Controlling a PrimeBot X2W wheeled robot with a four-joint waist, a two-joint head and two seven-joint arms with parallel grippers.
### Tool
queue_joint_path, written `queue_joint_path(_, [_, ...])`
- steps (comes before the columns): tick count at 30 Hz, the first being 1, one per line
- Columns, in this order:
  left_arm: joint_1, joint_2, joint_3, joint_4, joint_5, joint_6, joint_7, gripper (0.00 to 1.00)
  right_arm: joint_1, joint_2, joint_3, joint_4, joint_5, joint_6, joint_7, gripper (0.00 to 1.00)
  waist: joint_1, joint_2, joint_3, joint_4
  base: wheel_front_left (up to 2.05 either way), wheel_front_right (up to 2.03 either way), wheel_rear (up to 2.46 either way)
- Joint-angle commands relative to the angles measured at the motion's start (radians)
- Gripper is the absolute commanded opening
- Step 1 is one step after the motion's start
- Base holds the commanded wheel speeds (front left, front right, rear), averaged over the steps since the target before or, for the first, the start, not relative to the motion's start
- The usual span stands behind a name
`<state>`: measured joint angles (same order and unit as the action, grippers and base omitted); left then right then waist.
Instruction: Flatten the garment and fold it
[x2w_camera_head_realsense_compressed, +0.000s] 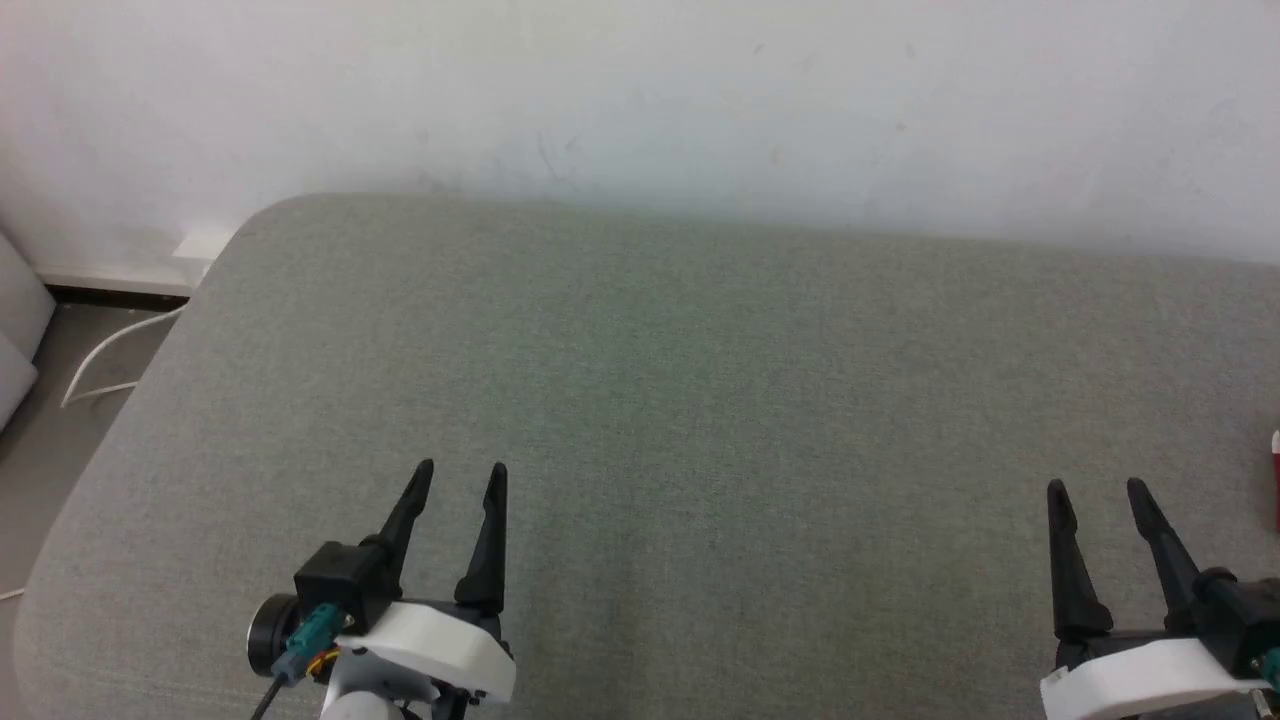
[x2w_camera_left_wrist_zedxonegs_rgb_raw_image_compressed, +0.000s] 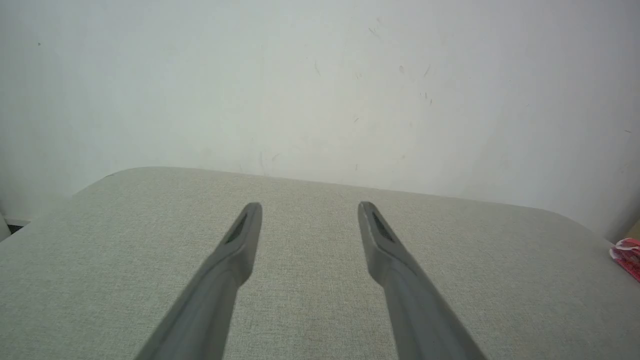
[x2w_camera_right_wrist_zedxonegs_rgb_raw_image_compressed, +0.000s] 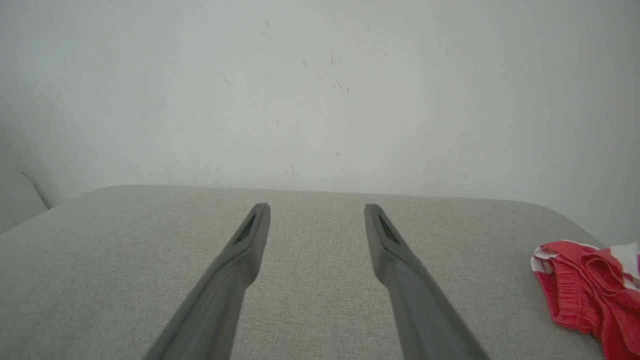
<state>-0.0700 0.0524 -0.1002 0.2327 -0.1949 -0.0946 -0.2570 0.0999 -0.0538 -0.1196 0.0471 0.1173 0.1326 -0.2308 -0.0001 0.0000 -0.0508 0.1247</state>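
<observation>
The garment (x2w_camera_right_wrist_zedxonegs_rgb_raw_image_compressed: 590, 295) is a crumpled red heap with white trim, lying on the grey padded surface at the right edge of the right wrist view. A sliver of the garment (x2w_camera_head_realsense_compressed: 1276, 480) shows at the right edge of the head view, and a small part of the garment (x2w_camera_left_wrist_zedxonegs_rgb_raw_image_compressed: 626, 254) at the right edge of the left wrist view. My right gripper (x2w_camera_head_realsense_compressed: 1098, 490) stands open at the lower right, a short way left of the garment, empty. My left gripper (x2w_camera_head_realsense_compressed: 462, 472) stands open at the lower left, far from it, fingers (x2w_camera_left_wrist_zedxonegs_rgb_raw_image_compressed: 245, 235) spread with nothing between.
The grey fabric surface (x2w_camera_head_realsense_compressed: 700, 400) has a rounded far-left corner and runs up to a white wall (x2w_camera_head_realsense_compressed: 640, 100). Beyond its left edge lie bare floor, a white cable (x2w_camera_head_realsense_compressed: 105, 355) and a pale object (x2w_camera_head_realsense_compressed: 15, 330).
</observation>
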Motion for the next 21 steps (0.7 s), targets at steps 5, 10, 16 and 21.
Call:
queue_joint_path(5, [0.02, -0.002, 0.005, 0.006, 0.013, 0.004, -0.005, 1.0, 0.02, 0.003, 0.007, 0.023, 0.013, -0.002, -0.009, 1.0, 0.0001, 0.0, -0.004, 0.01, 0.0, 0.0, 0.0])
queue_joint_path(10, [0.029, -0.002, 0.002, 0.005, 0.01, 0.009, -0.005, 1.0, 0.02, 0.003, 0.008, 0.04, 0.019, -0.002, -0.014, 1.0, 0.0001, 0.0, 0.0, 0.006, 0.0, 0.0, 0.0])
queue_joint_path(16, [0.019, 0.0, -0.001, 0.005, 0.009, 0.008, 0.002, 0.0, 0.008, 0.0, 0.006, 0.04, 0.014, 0.0, -0.007, 0.0, 0.0001, 0.0, 0.002, 0.004, 0.0, 0.0, 0.0])
queue_joint_path(21, [0.019, 0.0, -0.002, 0.005, 0.008, 0.008, 0.002, 0.0, 0.008, 0.0, 0.006, 0.041, 0.014, 0.0, -0.007, 0.0, 0.0002, 0.0, 0.002, 0.004, 0.0, 0.0, 0.0])
